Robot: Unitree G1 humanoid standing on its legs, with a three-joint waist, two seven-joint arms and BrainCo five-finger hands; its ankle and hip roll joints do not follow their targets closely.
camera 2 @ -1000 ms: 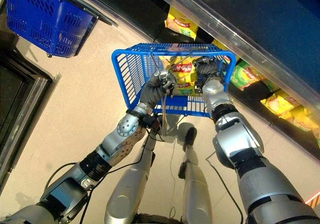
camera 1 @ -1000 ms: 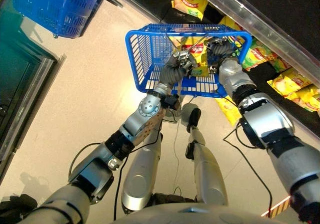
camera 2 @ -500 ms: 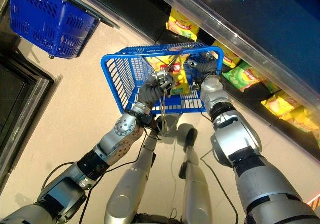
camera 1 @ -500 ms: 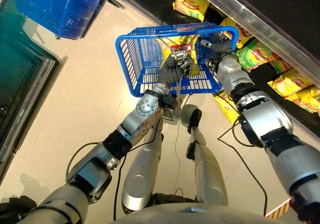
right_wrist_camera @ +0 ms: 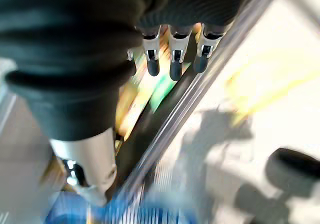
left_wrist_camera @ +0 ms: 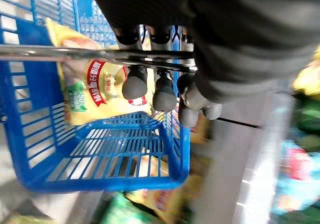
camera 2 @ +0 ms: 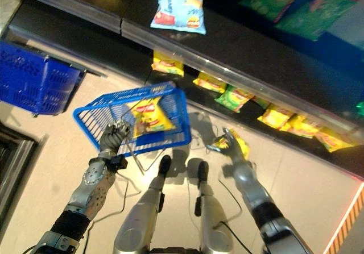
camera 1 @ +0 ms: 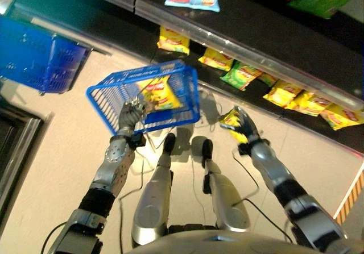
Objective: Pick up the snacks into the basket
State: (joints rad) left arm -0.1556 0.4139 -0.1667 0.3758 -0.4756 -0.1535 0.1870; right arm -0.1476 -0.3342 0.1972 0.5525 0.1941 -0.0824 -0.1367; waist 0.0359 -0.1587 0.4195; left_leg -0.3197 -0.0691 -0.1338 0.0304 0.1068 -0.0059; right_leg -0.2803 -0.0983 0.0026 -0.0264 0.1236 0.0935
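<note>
Gripping one basket handle, left hand curled, right hand fingers straight, one snack inside

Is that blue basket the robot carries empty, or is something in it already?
Not empty: a yellow snack bag lies inside the blue basket, seen through its open top.

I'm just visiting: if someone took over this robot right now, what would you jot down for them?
Left hand: shut on the wire handle of the blue basket, which hangs tilted.
Right hand: open, well above a yellow bag on the floor; no grip visible.
Done: one snack bag lies in the basket.
Left: probably grasp that yellow bag, drop it in, then take more shelf snacks.
</note>
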